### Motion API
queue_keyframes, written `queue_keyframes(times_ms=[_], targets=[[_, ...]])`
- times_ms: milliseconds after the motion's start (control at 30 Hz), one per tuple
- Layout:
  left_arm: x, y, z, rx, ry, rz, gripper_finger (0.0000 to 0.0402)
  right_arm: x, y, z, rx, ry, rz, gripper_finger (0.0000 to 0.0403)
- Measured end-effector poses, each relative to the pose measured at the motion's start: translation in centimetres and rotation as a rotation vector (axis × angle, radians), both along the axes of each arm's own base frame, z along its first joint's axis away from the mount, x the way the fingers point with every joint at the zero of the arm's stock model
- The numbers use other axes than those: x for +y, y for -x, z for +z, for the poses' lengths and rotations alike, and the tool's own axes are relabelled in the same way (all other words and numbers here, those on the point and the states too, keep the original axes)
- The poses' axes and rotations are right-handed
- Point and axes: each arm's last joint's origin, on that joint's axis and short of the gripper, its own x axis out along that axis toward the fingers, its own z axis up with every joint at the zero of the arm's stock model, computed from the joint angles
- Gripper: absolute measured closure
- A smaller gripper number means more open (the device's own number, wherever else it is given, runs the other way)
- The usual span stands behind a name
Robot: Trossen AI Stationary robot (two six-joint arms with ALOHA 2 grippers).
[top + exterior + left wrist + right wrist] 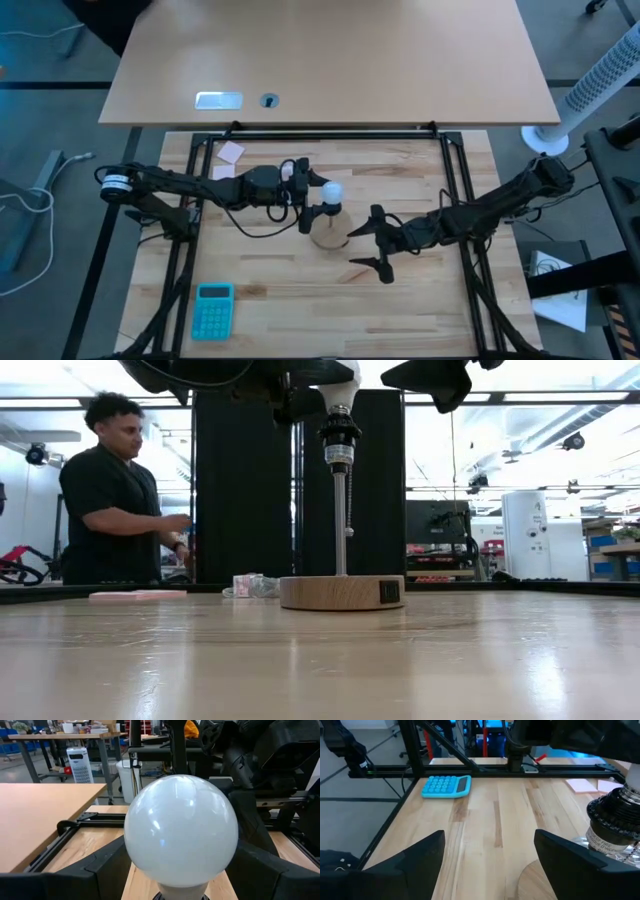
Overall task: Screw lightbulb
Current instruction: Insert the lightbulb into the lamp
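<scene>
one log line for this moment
left gripper: part open, around lightbulb above socket | right gripper: open, beside wooden base

The white lightbulb (180,830) fills the middle, held between the left gripper's (175,870) dark fingers (100,865), above the wooden table (90,845).

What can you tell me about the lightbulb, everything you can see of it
The lightbulb is a round, frosted white globe with a glossy surface that catches highlights. It stands upright, neck down in the black socket at the top of a thin metal post rising from the round wooden base. The left gripper brackets it, one dark finger on each side; whether they press on the glass cannot be told. How far it is threaded in is hidden.
</scene>
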Motion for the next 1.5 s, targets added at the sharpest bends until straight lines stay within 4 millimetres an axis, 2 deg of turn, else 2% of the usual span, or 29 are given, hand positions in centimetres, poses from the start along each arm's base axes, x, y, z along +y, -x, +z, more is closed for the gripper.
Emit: queue_keyframes(times_ms=[233,467,667,833,1267,1367,1500], targets=[[0.0,0.0,0.0,0.006,-0.029,-0.004,0.0123,-1.1,0.2,1.5,-0.108,0.055,-0.148,0.0096],[-0.1,0.0,-0.2,0.010,-0.047,-0.025,0.0123,-2.9,-0.5,3.0,-0.243,0.063,-0.218,0.0109],[-0.2,0.0,-0.3,0.012,-0.056,-0.027,0.0127,-4.2,-1.4,6.0,-0.295,0.122,-0.224,0.0097],[-0.2,0.0,-0.3,0.013,-0.056,-0.027,0.0138,-4.7,-1.6,7.4,-0.322,0.155,-0.236,0.0093],[-0.2,0.0,-0.4,0.023,-0.054,-0.027,0.0148,-4.9,-1.7,6.9,-0.275,0.142,-0.213,0.0098],[-0.2,0.0,-0.4,0.024,-0.045,-0.028,0.0148,-5.7,-2.6,6.9,-0.273,0.117,-0.198,0.0102],[-0.2,0.0,-0.4,0.024,-0.041,-0.028,0.0148,-6.6,-4.0,8.4,-0.180,0.147,-0.195,0.0104]])
